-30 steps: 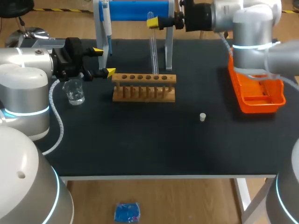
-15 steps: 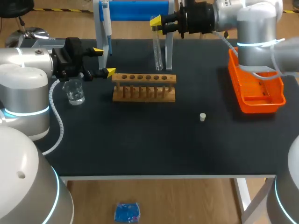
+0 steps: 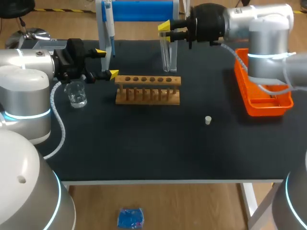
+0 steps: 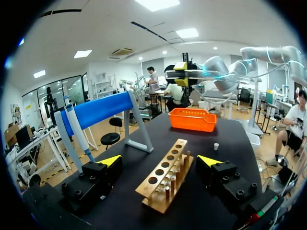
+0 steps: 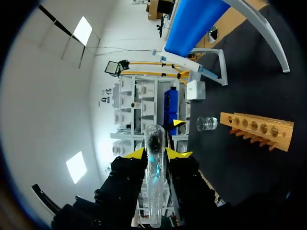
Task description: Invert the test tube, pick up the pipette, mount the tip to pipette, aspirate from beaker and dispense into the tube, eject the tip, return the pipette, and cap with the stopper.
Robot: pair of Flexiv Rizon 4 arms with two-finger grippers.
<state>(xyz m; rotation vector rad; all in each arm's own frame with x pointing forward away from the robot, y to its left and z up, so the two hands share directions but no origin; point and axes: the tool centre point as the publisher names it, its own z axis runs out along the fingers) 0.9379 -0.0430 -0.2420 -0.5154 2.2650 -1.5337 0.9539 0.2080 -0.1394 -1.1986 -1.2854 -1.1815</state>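
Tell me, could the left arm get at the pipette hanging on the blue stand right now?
Probably yes. The left end effector is open and empty, the pipette hangs close by, and nothing stands between them.

**Hidden, cropped, unclear**

Head view: the pipette and its blue-barred stand run off the upper edge. The right arm covers the far end of the orange tray, and what's in the tray can't be told. The test tube is clear glass over a stand leg. Its outline is faint and its top end is buried in the right gripper. The stopper is too small for detail. The beaker fill level is hard to read.
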